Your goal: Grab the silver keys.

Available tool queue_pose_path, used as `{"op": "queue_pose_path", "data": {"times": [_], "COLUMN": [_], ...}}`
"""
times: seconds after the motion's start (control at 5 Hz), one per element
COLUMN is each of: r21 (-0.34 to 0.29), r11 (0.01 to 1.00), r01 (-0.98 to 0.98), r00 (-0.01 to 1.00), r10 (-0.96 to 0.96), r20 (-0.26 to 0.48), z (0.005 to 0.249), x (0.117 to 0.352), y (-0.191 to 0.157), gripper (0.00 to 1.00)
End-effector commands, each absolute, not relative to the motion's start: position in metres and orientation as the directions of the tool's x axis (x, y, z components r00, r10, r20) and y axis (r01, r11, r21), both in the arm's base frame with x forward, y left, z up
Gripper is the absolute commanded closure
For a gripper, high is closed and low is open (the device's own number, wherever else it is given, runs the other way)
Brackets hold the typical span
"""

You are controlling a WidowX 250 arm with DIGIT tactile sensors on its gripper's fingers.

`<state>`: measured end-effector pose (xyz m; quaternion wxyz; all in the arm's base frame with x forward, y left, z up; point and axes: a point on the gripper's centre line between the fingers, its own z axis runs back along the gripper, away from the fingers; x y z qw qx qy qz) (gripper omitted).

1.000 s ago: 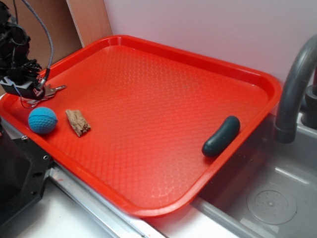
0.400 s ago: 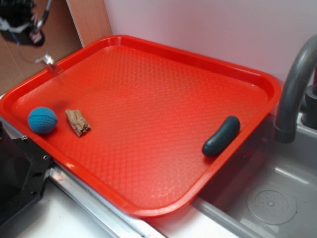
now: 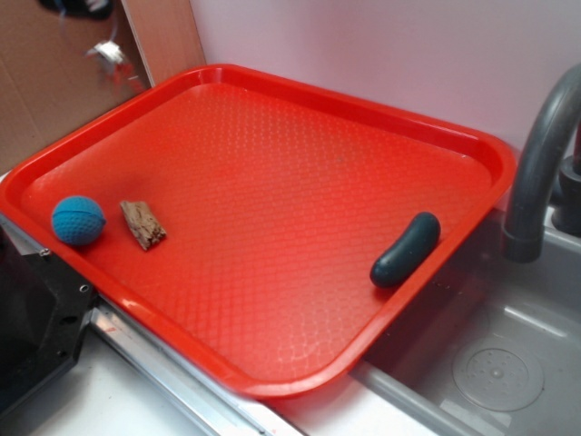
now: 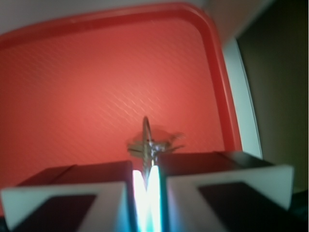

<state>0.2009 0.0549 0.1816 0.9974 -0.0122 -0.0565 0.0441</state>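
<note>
The silver keys (image 3: 110, 54) hang in the air above the far left corner of the red tray (image 3: 300, 100), below my gripper (image 3: 82, 7), which is mostly cut off by the top edge of the exterior view. In the wrist view my gripper (image 4: 147, 166) is shut on the silver keys (image 4: 150, 144); the wire ring sticks out past the fingertips, high over the tray floor (image 4: 96, 87).
On the tray lie a blue ball (image 3: 77, 221), a small piece of wood (image 3: 143, 223) beside it, and a dark green pickle-shaped object (image 3: 406, 248) near the right rim. A grey faucet (image 3: 540, 154) and sink (image 3: 495, 363) stand to the right.
My gripper has risen from the tray's left corner with the keys in it; the keys went from lying on the tray to hanging high above it.
</note>
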Motion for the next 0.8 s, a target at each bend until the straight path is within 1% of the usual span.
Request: {"op": "queue_pose_path", "data": {"times": [0.0, 0.2, 0.4, 0.6], "r21": [-0.044, -0.054, -0.043, -0.042], "r11": [0.999, 0.998, 0.999, 0.999], "r01": [0.021, 0.022, 0.010, 0.001], "r00": [0.987, 0.988, 0.992, 0.992], "r10": [-0.014, -0.013, -0.005, 0.004], "r20": [0.160, 0.153, 0.123, 0.127], "z": [0.221, 0.231, 0.233, 0.231], "x": [0.224, 0.227, 0.231, 0.230], "y": [0.019, 0.010, 0.004, 0.003], "gripper": [1.00, 1.00, 1.00, 1.00]}}
